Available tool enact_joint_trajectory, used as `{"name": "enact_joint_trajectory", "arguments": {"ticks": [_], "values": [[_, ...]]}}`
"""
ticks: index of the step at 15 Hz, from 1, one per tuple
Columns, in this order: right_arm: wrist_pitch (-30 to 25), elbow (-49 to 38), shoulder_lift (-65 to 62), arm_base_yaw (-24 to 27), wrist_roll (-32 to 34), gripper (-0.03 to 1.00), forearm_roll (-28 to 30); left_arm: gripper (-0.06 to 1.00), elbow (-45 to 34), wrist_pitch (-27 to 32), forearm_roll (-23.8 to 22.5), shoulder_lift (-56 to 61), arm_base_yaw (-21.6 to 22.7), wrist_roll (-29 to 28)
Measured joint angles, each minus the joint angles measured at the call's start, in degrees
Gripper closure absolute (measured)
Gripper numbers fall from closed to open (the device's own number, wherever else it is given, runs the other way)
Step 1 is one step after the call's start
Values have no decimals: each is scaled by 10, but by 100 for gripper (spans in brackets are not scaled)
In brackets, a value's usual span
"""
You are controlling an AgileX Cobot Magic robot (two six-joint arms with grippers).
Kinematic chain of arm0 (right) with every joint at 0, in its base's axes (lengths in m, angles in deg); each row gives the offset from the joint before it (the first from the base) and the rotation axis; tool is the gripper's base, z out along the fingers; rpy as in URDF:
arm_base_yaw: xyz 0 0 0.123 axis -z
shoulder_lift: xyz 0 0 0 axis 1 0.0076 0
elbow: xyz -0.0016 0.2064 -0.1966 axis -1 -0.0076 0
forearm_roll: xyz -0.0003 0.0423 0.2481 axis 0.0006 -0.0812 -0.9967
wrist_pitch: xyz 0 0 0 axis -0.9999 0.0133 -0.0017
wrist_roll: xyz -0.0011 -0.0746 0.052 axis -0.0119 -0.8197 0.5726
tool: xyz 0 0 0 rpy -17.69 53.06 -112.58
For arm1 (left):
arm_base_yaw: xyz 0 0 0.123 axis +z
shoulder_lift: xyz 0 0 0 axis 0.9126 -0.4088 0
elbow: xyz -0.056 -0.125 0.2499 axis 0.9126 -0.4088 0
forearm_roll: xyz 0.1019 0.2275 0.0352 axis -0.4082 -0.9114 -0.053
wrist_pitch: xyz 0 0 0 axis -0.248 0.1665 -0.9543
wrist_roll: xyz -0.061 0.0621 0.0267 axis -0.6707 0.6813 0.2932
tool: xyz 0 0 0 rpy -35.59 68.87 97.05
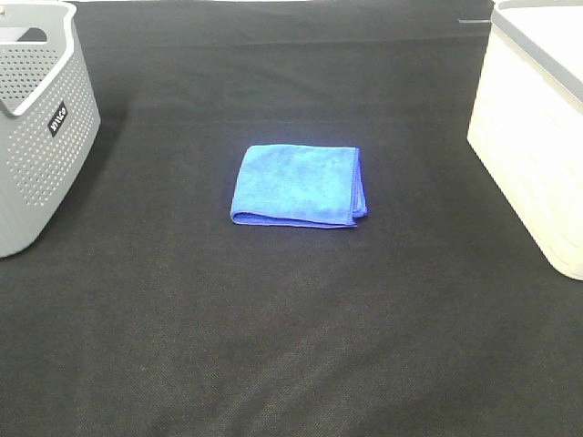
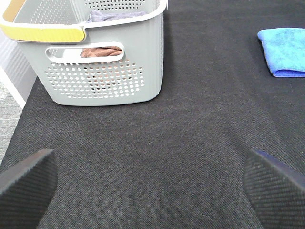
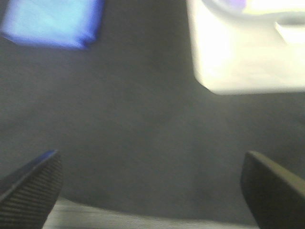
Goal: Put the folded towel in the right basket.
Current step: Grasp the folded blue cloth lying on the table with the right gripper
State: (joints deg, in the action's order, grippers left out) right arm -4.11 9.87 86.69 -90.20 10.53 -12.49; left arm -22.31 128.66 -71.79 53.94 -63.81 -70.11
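Observation:
A folded blue towel lies flat on the black table cloth, in the middle of the exterior view. It also shows in the left wrist view and, blurred, in the right wrist view. The right basket is white and stands at the right edge; the right wrist view shows its corner. Neither arm shows in the exterior view. My left gripper is open and empty, well short of the towel. My right gripper is open and empty, apart from towel and basket.
A grey perforated basket stands at the left edge; in the left wrist view it holds brown and grey cloths. The table's front edge shows in the right wrist view.

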Motion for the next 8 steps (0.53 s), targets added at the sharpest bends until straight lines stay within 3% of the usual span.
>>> {"name": "enact_joint_trajectory", "arguments": {"ticks": [3, 6, 7, 8], "values": [[-11, 203, 229, 0, -7, -1, -82, -5, 0, 0, 0, 0, 0, 0], [-13, 274, 324, -2, -36, -1, -142, -5, 0, 0, 0, 0, 0, 0], [-11, 308, 377, -16, -44, -1, -171, -5, 0, 0, 0, 0, 0, 0], [9, 354, 455, -62, -47, -1, -183, -5, 0, 0, -1, 0, 0, 0]]}}
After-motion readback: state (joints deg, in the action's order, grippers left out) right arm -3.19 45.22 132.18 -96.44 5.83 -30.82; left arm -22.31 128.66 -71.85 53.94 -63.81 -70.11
